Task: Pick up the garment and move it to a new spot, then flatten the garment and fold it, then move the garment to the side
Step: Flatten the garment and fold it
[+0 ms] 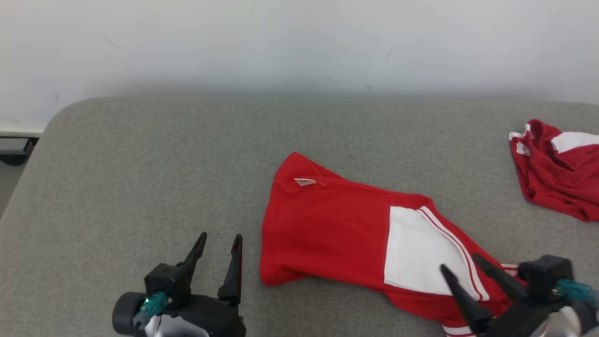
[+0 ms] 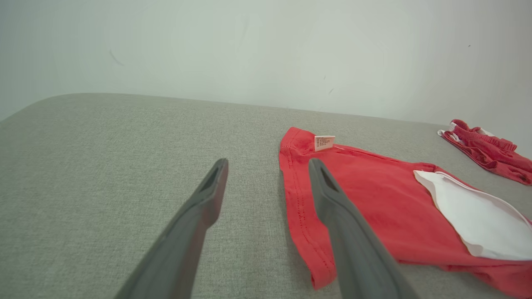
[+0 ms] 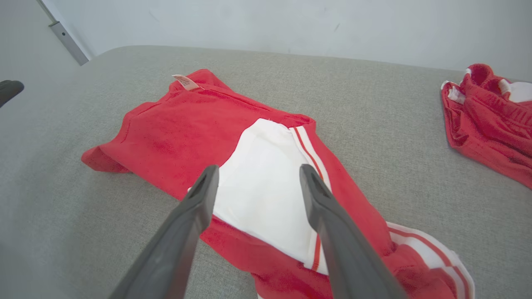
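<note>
While the padded grey table (image 1: pixel 140 164) runs wide from the wall to its near edge, everything that matters sits on its right half. The red garment (image 1: pixel 327 224) lies there partly spread. Its long axis slants from a far-left corner down to the near right, where a striped end (image 3: pixel 432 257) bunches up close to the table's near edge.

Left of the garment is a broad bare stretch of grey, which looks like ample room for dragging or smoothing. To its right, well apart, a second red garment (image 1: pixel 557 187) sits crumpled by the table's right edge, so I'd judge there is less room to pull that way.

The right gripper (image 1: pixel 459 262) hangs over the near-right end, its fingers pointing up along the garment's length. Its jaws are spread and nothing is caught between them. Its tips sit over the white panel (image 1: pixel 416 248), though I can't tell if they touch the cloth.

The left gripper (image 1: pixel 220 236) stands over bare table just beside the garment's left hem, which lies to its right. Its jaws are also apart and empty.

Each arm is the nearer one for its own end, which to my eye suits stretching the garment flat along that slant. A small label (image 1: pixel 304 181) marks the far-left corner.
</note>
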Available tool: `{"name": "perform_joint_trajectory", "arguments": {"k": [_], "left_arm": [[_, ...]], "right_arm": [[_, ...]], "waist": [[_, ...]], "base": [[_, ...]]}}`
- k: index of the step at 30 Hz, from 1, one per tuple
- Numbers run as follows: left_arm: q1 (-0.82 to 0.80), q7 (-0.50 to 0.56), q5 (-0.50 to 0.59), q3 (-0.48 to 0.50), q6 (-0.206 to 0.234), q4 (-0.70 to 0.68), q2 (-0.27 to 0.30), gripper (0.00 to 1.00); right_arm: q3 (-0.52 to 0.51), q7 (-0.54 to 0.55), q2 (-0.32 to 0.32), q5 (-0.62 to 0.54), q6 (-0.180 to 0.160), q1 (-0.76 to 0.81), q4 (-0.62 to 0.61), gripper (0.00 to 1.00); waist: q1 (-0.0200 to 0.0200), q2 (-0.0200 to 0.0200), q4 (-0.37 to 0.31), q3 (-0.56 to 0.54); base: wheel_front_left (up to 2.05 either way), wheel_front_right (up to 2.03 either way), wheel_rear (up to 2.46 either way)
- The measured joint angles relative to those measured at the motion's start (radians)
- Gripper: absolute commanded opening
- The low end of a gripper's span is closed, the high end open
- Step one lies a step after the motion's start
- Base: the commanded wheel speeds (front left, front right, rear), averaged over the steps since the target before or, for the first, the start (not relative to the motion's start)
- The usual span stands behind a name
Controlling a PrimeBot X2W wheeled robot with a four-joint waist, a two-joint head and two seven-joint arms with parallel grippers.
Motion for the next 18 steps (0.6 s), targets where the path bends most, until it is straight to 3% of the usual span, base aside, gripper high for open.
{"name": "perform_joint_trajectory", "arguments": {"k": [9,18], "left_arm": [[-0.002,0.004,0.0,-0.005,-0.008,0.006,0.001,1.0],[-0.002,0.004,0.0,0.0,-0.007,0.002,0.002,1.0]], "right_arm": [[0.153,0.074,0.026,-0.059,0.054,-0.111,0.075,1.0],[0.193,0.114,0.04,-0.078,0.072,-0.178,0.204,1.0]], "waist": [[0.0,0.0,0.037,-0.001],[0.0,0.0,0.06,0.008]], "base": [[0.0,0.0,0.0],[0.0,0.0,0.0]]}}
